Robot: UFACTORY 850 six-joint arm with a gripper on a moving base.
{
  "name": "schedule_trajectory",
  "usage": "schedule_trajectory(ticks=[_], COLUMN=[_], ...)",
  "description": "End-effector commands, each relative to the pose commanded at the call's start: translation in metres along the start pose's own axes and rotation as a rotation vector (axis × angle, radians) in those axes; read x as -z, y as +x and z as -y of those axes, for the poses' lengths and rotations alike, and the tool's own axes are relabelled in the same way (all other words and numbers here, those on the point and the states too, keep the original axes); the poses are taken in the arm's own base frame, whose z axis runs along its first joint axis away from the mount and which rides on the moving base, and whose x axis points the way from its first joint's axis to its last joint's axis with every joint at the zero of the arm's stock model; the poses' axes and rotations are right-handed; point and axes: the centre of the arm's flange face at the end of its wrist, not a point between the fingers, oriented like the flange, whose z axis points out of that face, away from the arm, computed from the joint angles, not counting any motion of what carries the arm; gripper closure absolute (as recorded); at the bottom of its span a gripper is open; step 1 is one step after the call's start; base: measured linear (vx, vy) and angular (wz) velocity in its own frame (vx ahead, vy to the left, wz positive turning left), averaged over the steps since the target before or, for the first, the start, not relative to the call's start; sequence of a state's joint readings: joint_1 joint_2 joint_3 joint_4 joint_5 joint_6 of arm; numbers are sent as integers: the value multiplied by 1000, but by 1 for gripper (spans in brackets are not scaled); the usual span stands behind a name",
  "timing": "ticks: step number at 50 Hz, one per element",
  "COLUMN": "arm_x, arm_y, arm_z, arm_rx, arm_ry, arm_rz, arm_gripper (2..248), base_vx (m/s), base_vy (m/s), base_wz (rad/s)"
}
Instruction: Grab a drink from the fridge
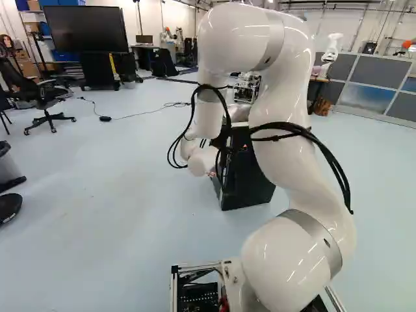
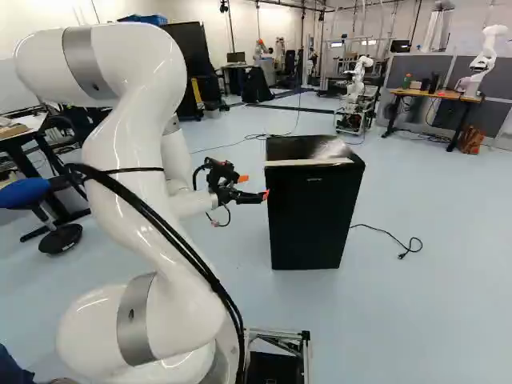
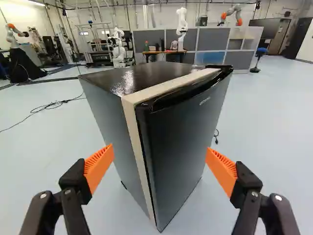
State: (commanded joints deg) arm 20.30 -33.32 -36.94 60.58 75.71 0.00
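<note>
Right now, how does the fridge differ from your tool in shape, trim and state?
The fridge is one upright box standing on the floor; the tool has two fingers and is carried by the arm. The fridge has a pale strip beside its door, whereas the tool has orange pads. The fridge door looks shut, while the tool stands open. Both are mostly black.
</note>
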Motion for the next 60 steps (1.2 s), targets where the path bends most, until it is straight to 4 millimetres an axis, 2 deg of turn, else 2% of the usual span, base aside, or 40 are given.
schedule_trajectory(ticks=[24,60], arm_x=[-15,-31], arm_y=[-1,0], arm_z=[24,36], arm_rx=[-26,-61], arm_ry=[5,-41], arm_rz=[-15,-46], arm_gripper=[3,3], base_vx=[0,0], base_vy=[0,0], base_wz=[0,0])
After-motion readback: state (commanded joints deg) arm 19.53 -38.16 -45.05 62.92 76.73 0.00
